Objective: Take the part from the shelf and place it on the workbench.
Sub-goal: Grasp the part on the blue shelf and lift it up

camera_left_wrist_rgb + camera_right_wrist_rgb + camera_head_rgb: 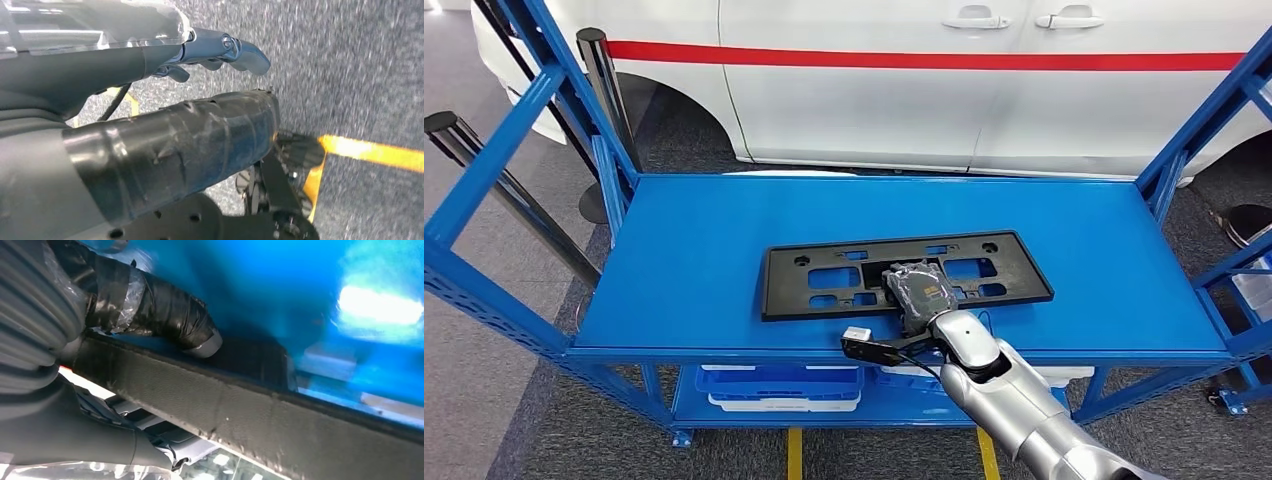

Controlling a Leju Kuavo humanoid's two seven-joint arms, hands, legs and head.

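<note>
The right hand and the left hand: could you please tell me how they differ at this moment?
The right hand reaches over the blue shelf and grips the black part; the left hand hangs above grey floor, touching nothing. The right thumb presses the part's edge; the left fingers are apart. Both are tape-wrapped.

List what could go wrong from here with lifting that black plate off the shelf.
1. The right hand holds the long black plastic plate near its front edge and middle alone; it may tilt or slip when lifted.
2. The plate spans much of the blue shelf; swinging it out could strike the blue uprights.
</note>
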